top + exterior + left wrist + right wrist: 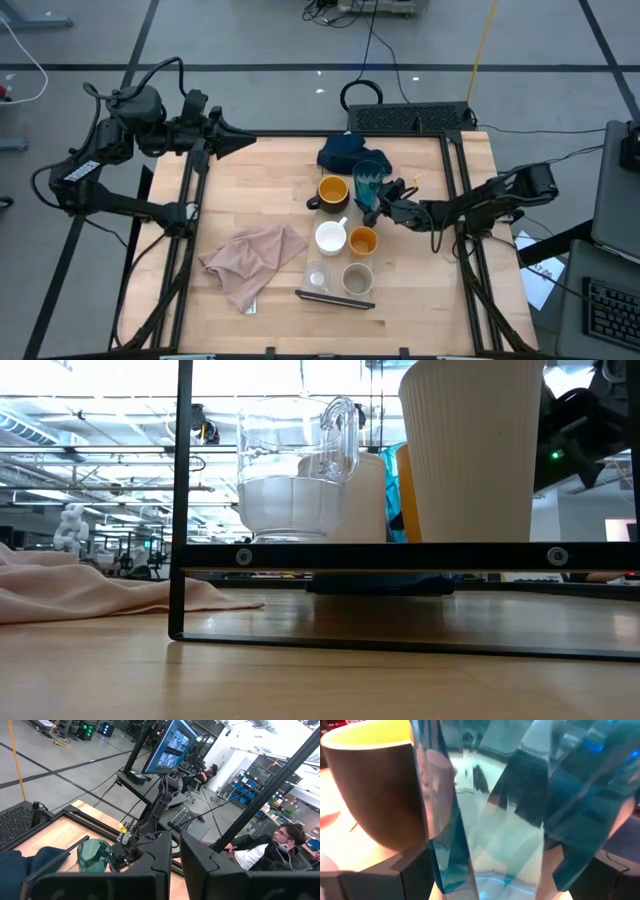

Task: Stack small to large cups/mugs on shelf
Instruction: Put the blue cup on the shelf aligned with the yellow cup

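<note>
Right gripper (375, 207) clamps tall faceted teal glass tumbler (368, 181) beside dark yellow-lined mug (333, 192). Left gripper (243, 141) closed, empty, raised over table's far-left corner.

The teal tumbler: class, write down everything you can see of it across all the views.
The teal tumbler is a tall, see-through blue-green vessel with faceted walls that look like glass or plastic. It seems to hold nothing and stands upright near the table's far edge, beside the dark mug and in front of a dark blue cloth. The right end effector is around it, one finger on each side, spread wide; the close view cannot settle whether they press it.
</note>
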Action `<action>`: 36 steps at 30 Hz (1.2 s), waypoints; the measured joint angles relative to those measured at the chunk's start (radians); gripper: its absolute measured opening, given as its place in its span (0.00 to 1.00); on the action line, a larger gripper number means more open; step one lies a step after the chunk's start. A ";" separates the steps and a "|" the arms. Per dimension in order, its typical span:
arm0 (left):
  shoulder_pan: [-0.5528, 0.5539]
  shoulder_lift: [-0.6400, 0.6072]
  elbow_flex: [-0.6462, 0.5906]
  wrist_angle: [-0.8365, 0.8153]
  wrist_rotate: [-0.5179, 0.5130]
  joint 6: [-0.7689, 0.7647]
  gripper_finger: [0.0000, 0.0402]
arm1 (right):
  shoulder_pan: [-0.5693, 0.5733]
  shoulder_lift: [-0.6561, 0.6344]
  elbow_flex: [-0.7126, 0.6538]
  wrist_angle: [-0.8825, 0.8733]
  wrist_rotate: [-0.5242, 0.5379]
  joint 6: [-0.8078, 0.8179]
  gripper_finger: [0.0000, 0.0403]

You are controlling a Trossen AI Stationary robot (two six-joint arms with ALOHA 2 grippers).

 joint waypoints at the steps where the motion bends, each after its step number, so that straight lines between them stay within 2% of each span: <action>1: 0.000 0.000 0.000 0.000 0.000 -0.001 0.09 | -0.002 0.005 0.000 0.008 0.001 0.003 0.83; 27: 0.000 0.000 0.000 -0.036 0.000 -0.001 0.09 | -0.024 0.010 0.000 -0.009 -0.004 0.053 0.86; 36: 0.000 0.000 0.000 -0.035 0.000 -0.001 0.09 | -0.016 0.016 -0.005 -0.042 -0.045 -0.009 0.89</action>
